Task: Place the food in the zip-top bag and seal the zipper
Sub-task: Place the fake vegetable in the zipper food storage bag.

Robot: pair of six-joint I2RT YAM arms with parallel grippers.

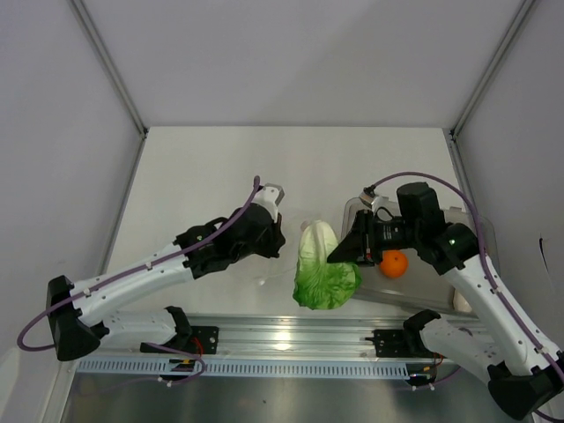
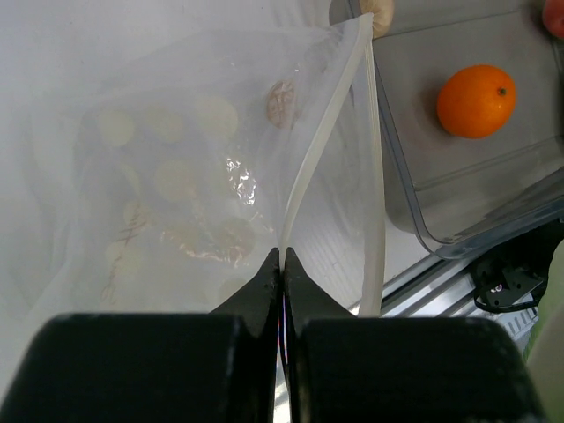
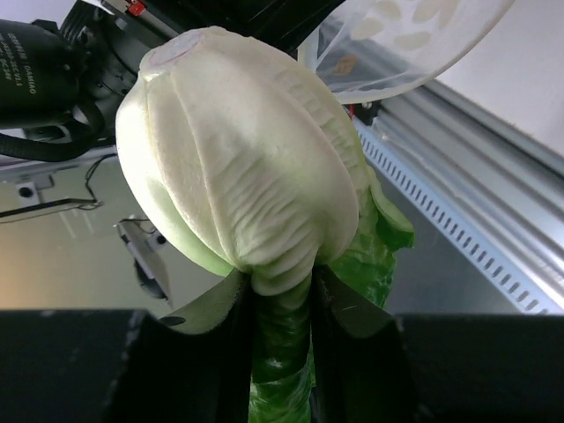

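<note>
arms (image 1: 132,269): white links, black joints | cables (image 1: 410,174): purple | jaws: black

right fingers (image 1: 342,255) sit against the lettuce head (image 1: 324,264) mid tabletop (image 1: 220,167), dark leafy end pointing at the near edge. orange (image 1: 394,263) sits in the clear tray (image 1: 480,231) just beside it.

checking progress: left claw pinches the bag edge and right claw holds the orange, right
Not quite. The right claw holds the lettuce head, not the orange, as the right wrist view shows. The left claw does pinch the bag edge.
</note>
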